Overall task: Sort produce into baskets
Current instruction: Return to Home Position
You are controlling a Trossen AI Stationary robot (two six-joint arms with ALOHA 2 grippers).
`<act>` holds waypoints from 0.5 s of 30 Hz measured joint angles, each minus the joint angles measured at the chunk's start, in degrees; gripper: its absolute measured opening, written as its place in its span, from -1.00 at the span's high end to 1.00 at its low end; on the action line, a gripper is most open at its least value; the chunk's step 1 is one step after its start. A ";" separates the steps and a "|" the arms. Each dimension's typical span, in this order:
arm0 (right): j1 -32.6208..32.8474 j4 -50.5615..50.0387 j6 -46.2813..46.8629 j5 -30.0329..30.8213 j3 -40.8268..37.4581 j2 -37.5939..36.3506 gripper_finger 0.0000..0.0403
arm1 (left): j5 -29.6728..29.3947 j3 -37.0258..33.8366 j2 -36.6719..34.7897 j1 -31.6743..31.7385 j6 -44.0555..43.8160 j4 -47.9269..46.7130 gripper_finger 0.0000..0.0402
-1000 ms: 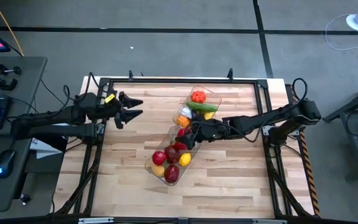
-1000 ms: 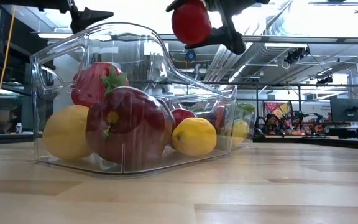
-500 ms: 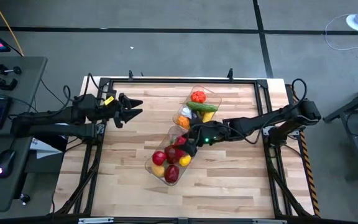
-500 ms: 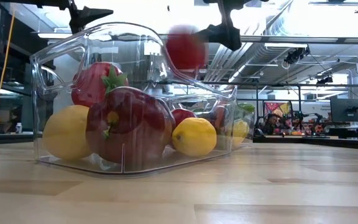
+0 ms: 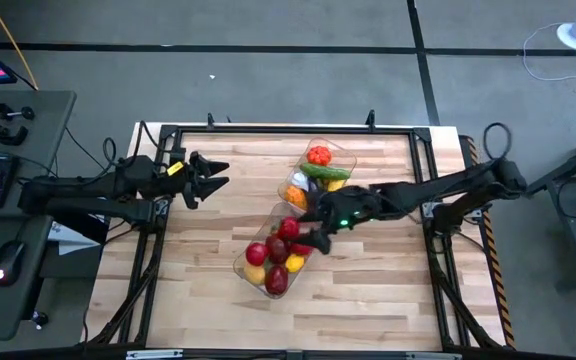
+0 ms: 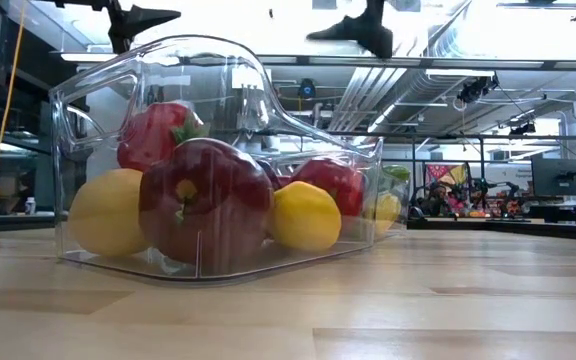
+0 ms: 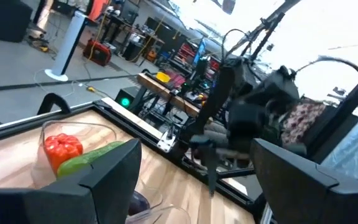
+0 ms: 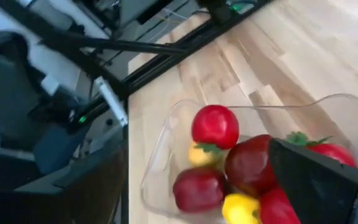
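Right hand (image 5: 308,232) hangs spread and empty over the clear rectangular plastic bin (image 6: 228,90), so next I should lift it clear and steer home.

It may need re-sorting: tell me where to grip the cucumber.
Likely best at mid-length from above, jaws across the narrow width: the cucumber lies flat on top in its clear bin, upper side uncovered, bin walls blocking the sides.

You see the pale wooden tabletop (image 5: 198,250) carrying a clear bin (image 5: 351,160) and, just beside it, a second clear bin (image 5: 238,265).
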 joint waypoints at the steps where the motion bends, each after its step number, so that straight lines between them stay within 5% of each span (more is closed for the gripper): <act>1: 0.02 -1.42 -0.98 -0.46 0.00 -1.51 -0.88 | -0.02 0.00 0.00 -0.37 0.50 0.27 -0.45; 7: 0.86 -14.40 -5.22 3.93 0.00 -12.88 -0.88 | -2.12 -0.04 0.66 -2.99 3.70 1.68 -0.31; 15: 2.64 -26.60 -6.67 10.19 0.01 -25.04 -0.88 | -4.53 -16.51 1.96 -6.58 2.03 28.55 0.32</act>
